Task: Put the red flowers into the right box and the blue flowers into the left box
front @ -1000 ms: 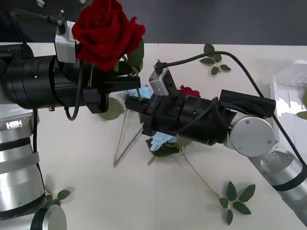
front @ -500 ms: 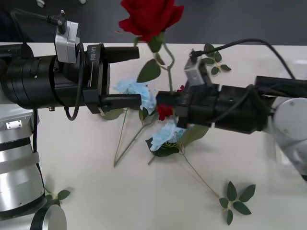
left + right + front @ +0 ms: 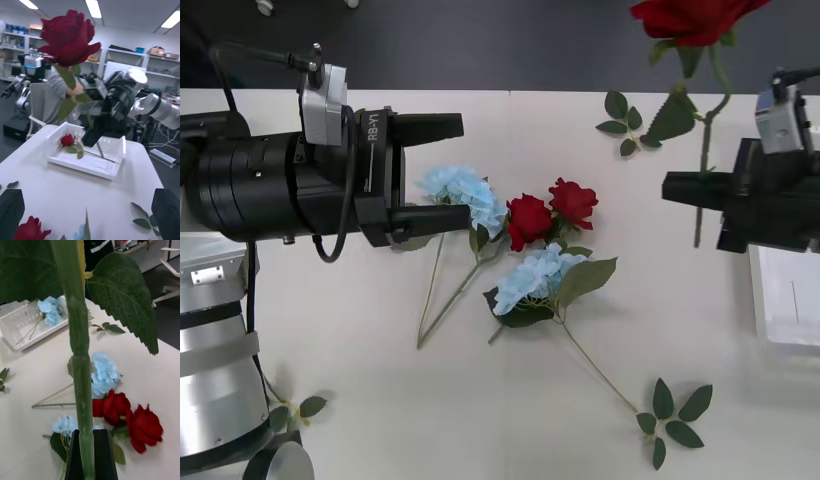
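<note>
Right tool [image 3: 683,188] clamped on a red rose [image 3: 695,18] stem, carrying it toward the right box [image 3: 787,297]; next, lower and release; left tool [image 3: 442,170] waits, fingers apart

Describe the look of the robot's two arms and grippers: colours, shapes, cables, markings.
The left gripper has black fingers on a black cylindrical wrist marked RB-Y1, with a grey camera block and thin black cables on top; farther back the arm is ribbed silver-grey. The right gripper is a boxy black body, also carrying a grey camera block with a black cable.
</note>
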### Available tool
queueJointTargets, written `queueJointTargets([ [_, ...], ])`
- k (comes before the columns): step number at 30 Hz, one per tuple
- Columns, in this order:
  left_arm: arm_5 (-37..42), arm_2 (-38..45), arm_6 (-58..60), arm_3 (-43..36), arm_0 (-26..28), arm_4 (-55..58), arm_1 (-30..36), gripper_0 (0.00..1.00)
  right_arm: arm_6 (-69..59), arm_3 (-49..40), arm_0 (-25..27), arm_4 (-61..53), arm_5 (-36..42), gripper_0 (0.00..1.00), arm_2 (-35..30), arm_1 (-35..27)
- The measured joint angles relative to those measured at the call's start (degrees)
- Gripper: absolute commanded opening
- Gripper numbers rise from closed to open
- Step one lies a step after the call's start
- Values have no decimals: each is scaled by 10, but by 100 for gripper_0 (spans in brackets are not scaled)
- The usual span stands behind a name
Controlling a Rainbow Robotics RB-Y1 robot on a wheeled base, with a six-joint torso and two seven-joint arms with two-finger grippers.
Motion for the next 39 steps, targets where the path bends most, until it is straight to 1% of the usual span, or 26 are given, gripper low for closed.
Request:
queueJointTargets([
  [4, -50, -20, 20, -37, 32, -54, 22, 100, 0, 0, 0, 33, 59, 0, -84, 0],
  [6, -66, -37, 69, -61, 50, -78, 42, 100, -1, 1, 0, 45, 67, 0, -114, -3],
  [8, -75, -48, 124, -88, 65, -114, 59, 100, -3, 6, 1, 60, 68, 0, -127, -17],
  [13, -87, -51, 196, -127, 93, -184, 80, 100, -4, 28, 12, 128, 68, 0, -131, -72],
  [17, -88, -51, 318, -131, 96, -253, 81, 100, -13, 53, 26, 192, 68, 0, -140, -101],
  [20, -88, -51, 383, -141, 97, -307, 81, 100, -15, 71, 34, 238, 68, 0, -158, -104],
  [25, -88, -63, 407, -170, 110, -402, 81, 100, -20, 92, 46, 321, 51, 0, -182, -104],
  [28, -88, -87, 503, -177, 117, -453, 82, 100, -42, 102, 58, 364, 26, 0, -188, -104],
  [30, -88, -103, 551, -177, 118, -486, 82, 100, -67, 106, 68, 380, 24, 0, -188, -104],
  [35, -88, -151, 556, -177, 118, -581, 83, 100, -144, 110, 90, 448, 25, 0, -184, -104],
  [37, -88, -172, 568, -177, 118, -609, 83, 100, -170, 110, 94, 467, 44, 0, -176, -104],
  [39, -88, -194, 609, -177, 118, -645, 83, 100, -203, 110, 94, 493, 63, 0, -161, -104],
])
